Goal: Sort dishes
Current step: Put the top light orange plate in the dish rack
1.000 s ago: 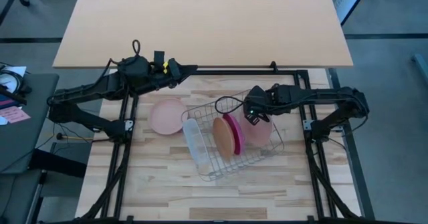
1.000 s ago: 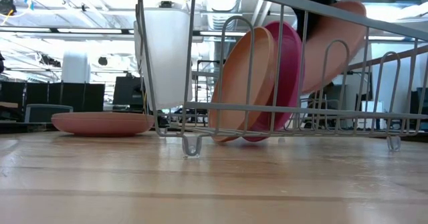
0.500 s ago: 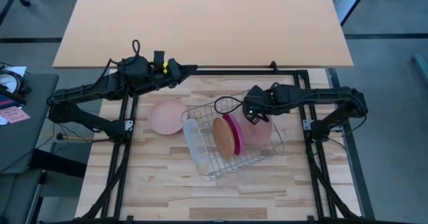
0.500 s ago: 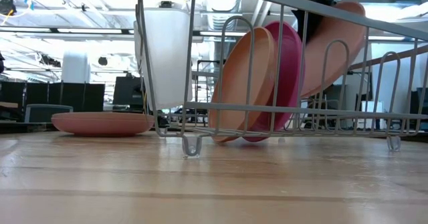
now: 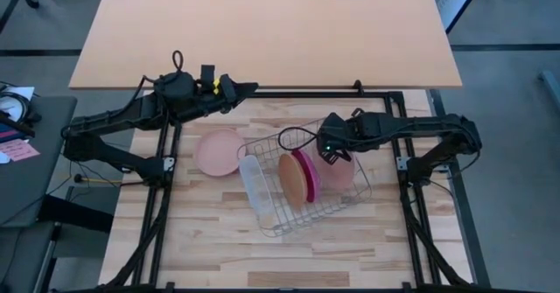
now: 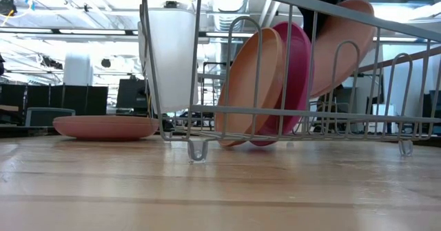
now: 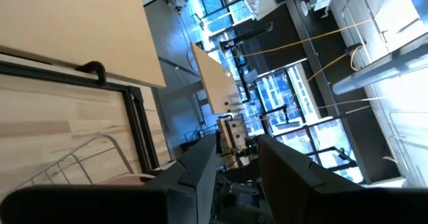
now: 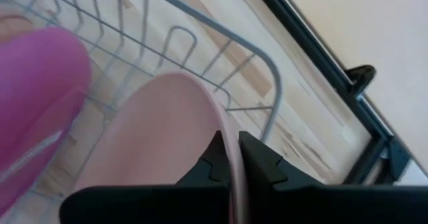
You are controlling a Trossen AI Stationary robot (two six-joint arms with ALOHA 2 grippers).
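Left tool (image 5: 248, 88) hangs idle over the table's (image 5: 210, 240) back edge, fingers (image 7: 200, 167) spread and empty; just in front of it one pale pink plate (image 5: 219, 152) lies flat on the table beside the rack (image 5: 302, 219). Inside the rack, the white tray (image 5: 254, 192) stands at the left end, then the orange plate (image 5: 291, 178) and magenta plate (image 5: 306, 174) on edge. Now the action: the right tool (image 5: 333, 151), pressed tight on the rim of another pale pink plate (image 5: 341, 175), has crept a touch leftward over the last second, tipping that plate closer to its neighbours — likely it is being seated in a slot. The fingers (image 8: 257, 164) pinch the rim from both sides.
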